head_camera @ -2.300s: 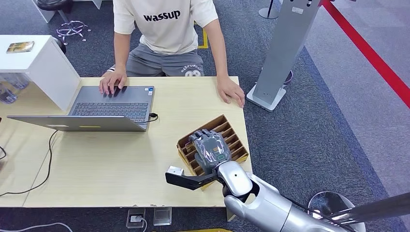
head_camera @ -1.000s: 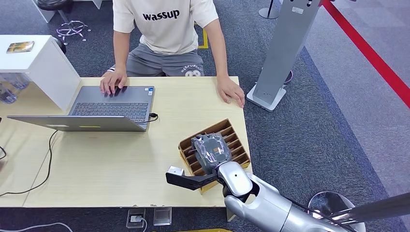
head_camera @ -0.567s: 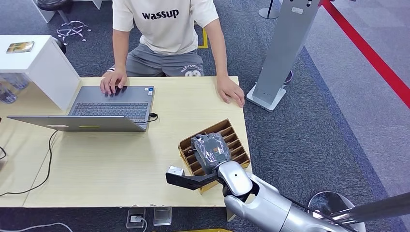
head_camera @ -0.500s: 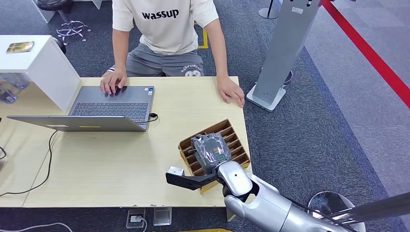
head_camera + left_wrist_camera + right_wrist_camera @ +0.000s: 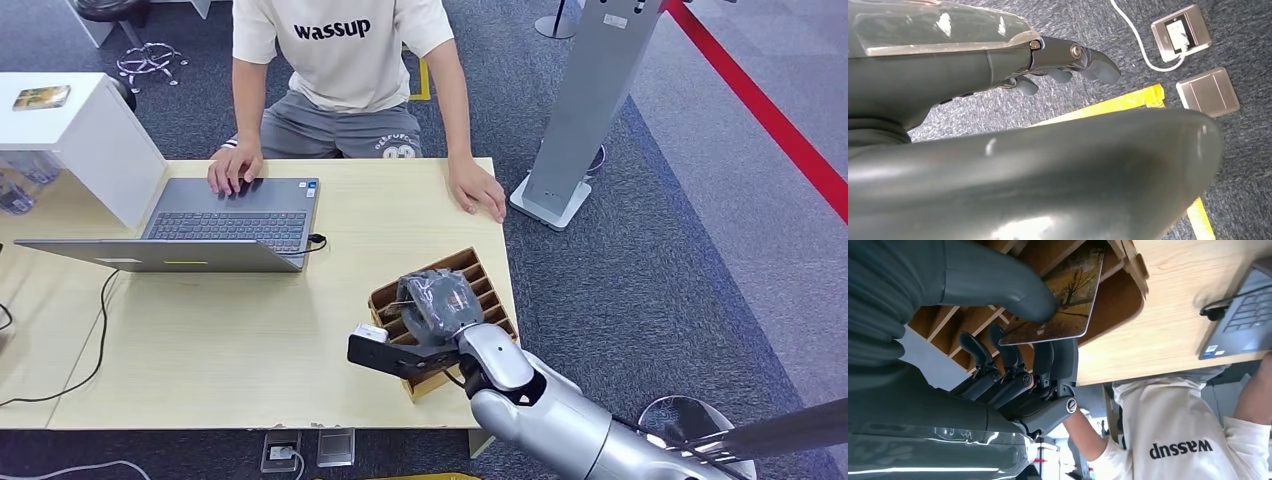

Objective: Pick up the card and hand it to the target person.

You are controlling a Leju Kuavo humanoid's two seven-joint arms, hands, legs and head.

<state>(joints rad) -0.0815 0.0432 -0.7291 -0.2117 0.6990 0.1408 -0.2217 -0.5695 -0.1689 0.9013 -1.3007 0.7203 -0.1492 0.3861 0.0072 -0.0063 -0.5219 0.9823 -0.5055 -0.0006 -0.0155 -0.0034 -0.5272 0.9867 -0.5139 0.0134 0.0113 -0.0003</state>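
The right hand [image 5: 998, 340] holds the card [image 5: 1058, 295] between its thick thumb and its dark fingers [image 5: 1013, 357]. The card has a picture of a tree on it. From the head view, the right hand [image 5: 440, 305] sits over the wooden box [image 5: 478, 272], which stands near the right edge of the table [image 5: 250, 330], toward the robot's side. The card is partly out of its slot, and its far end looks like it is between the wooden walls.

So the grab looks done. The lift is only begun. What is left is to pull the card all the way out and carry it to the person [image 5: 340, 60].

The left hand [image 5: 1068, 65] hangs low over the grey floor and holds nothing. Its fingers are a little bent.

The person sits at the far edge of the table. One of their hands rests on the laptop [image 5: 215, 225]. The other lies flat near the far right corner. The slot walls could catch the card if it tilts. Between the box and the person's free hand there is only bare table.
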